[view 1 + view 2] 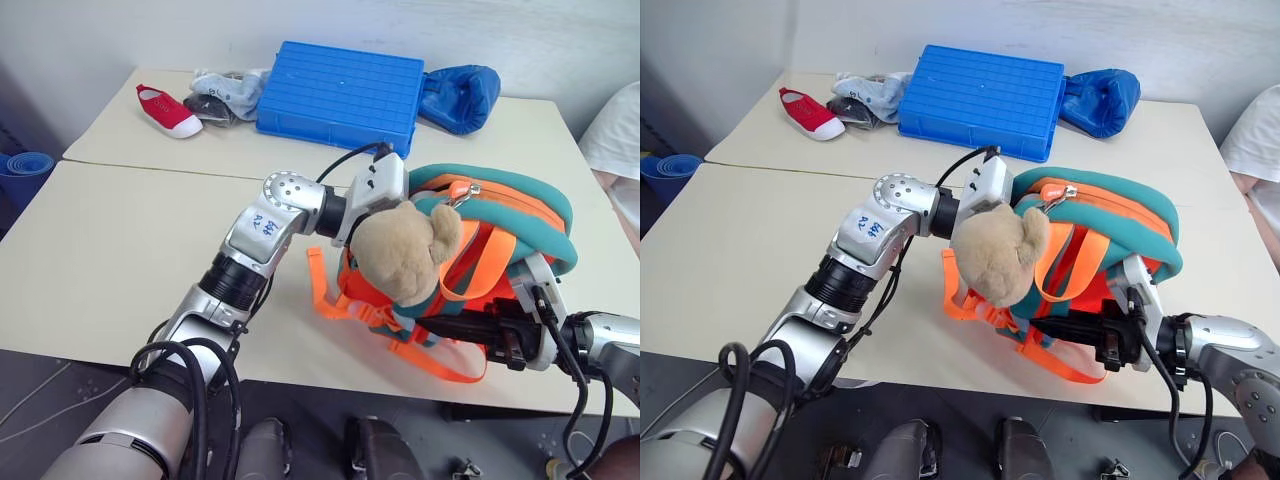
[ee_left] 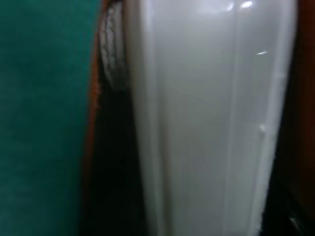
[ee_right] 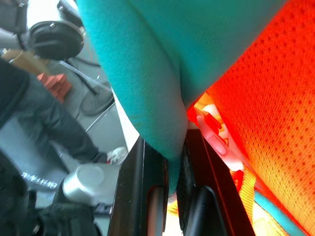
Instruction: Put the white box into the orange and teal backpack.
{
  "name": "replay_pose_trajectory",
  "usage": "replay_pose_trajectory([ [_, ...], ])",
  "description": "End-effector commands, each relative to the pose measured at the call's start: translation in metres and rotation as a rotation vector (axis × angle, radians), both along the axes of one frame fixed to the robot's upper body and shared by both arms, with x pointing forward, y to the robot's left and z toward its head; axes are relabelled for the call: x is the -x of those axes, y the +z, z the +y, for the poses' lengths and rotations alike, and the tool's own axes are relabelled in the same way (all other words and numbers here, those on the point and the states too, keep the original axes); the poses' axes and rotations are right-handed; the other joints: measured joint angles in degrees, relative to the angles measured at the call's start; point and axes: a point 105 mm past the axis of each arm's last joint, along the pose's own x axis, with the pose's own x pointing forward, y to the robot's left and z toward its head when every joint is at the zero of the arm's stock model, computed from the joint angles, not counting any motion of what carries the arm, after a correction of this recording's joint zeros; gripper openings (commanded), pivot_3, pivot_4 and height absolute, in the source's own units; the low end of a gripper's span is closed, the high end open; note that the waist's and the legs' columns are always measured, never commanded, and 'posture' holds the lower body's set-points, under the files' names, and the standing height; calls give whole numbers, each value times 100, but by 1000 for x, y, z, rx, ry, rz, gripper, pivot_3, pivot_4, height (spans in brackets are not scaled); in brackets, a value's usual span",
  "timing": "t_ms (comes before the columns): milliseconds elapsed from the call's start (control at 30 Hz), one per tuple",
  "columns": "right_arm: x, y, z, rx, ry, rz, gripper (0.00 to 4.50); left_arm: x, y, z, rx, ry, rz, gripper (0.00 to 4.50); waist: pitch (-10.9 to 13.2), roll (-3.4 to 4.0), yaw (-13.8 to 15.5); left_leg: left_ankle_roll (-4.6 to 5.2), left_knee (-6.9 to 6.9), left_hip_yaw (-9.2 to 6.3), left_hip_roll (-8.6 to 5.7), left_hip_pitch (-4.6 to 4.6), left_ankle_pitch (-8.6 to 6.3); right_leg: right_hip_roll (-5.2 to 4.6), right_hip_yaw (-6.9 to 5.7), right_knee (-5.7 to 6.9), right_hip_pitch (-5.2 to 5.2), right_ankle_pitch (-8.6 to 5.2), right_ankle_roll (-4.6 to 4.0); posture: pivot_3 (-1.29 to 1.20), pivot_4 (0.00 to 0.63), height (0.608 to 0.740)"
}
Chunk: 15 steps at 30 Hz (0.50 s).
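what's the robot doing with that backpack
The right gripper is shut on the teal edge of the small orange and teal fabric backpack, holding it up at the table's front edge. The left arm reaches into the backpack from behind the tan plush bear. The left wrist view shows the flat white plastic box inside, against the teal lining.

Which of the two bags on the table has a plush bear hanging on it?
The orange and teal backpack at the near edge, not the dark blue bag lying beside the blue crate.
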Motion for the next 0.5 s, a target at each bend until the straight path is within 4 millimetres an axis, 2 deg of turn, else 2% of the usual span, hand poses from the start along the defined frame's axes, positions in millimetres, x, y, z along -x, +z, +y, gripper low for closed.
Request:
replay_pose_trajectory([
  [33, 0, 10, 5, -14, -10, -71, 0, 1, 16, 15, 69, -31, 26, 3063, 0, 0, -8, -1, 0, 0, 1, 0, 1, 0, 0, 1, 0, 0, 0, 0, 150, 740],
  [67, -1, 11, 6, -16, -14, -71, 0, 1, 16, 19, 79, -36, 46, 3316, 0, 1, -9, -3, 0, 0, 1, 0, 1, 0, 0, 2, -1, 0, 0, 0, 150, 740],
  [133, -4, 11, 8, -24, -35, -87, 0, -10, 15, 49, 85, -22, 1, 3872, 1, 2, -16, -6, 1, 0, 1, -1, 3, -1, 0, 6, -3, 0, -1, 0, 150, 740],
  [267, -8, 14, 9, -49, -72, -122, 0, -21, 12, 89, 25, 5, -31, 3872, 0, 5, -27, -15, 1, 3, 3, 1, 8, 2, 1, 17, -10, -2, -4, 0, 150, 740],
  [400, -12, 16, 10, -58, -77, -135, 0, -8, 22, 128, -57, -74, -46, 3872, 0, 6, -7, -13, 7, 2, 1, -4, 8, 0, -3, 27, -12, -3, -6, 0, 150, 740],
  [500, -14, 15, 11, -55, -75, -137, 0, -2, 33, 142, -2, -83, -122, 3872, 0, 6, 9, -6, 13, -1, 0, -12, 3, -4, -4, 33, -11, -3, -5, 0, 150, 740],
])
